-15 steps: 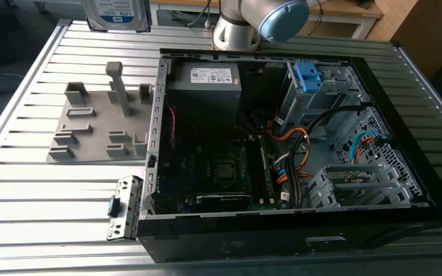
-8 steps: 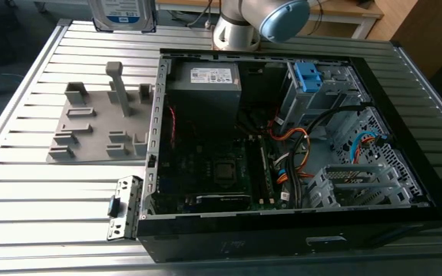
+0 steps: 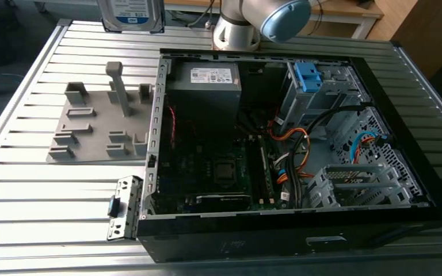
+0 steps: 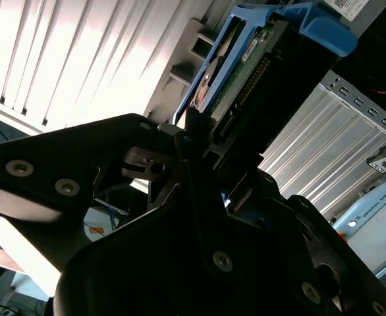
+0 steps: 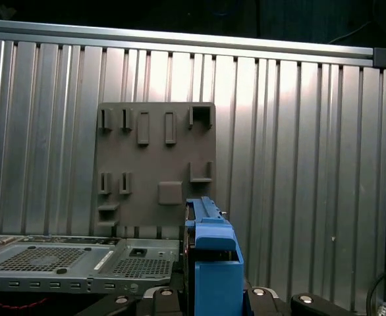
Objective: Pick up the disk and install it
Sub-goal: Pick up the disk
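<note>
Gripper (image 4: 206, 146): jaws clamped on one end of the disk (image 4: 246, 66), as the second wrist view shows. The drive stands straight out from the fingers, with its blue rail frame around it. Gripping by the end probably leaves the long body free to slide into a bay.

In the exterior view the disk hangs high over the far edge of the slatted table (image 3: 21, 207). It is clear of the grey holder plate (image 3: 90, 129) and to the exterior view's left of the open computer case (image 3: 153, 103). A bare blue bracket (image 3: 311, 76) sits in the case's drive cage, well apart from the disk.
</note>
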{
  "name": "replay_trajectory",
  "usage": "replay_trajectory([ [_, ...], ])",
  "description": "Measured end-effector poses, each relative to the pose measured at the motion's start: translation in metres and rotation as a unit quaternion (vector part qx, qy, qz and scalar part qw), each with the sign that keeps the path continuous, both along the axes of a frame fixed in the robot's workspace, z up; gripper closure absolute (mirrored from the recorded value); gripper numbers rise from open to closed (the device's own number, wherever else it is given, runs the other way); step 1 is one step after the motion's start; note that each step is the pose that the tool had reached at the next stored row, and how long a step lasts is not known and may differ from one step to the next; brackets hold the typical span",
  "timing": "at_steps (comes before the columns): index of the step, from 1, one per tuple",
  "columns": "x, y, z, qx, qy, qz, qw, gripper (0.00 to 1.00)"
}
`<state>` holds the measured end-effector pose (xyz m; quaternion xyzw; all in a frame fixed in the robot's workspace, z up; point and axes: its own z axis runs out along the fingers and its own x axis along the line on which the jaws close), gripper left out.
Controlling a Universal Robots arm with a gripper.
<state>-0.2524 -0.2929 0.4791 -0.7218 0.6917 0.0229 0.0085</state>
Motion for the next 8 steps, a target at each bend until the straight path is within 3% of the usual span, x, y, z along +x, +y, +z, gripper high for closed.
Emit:
replay_trajectory([
  [8,0.0181,-0.0001,0.0000,0.0000,0.0006,0.000,1.00000,0.64],
])
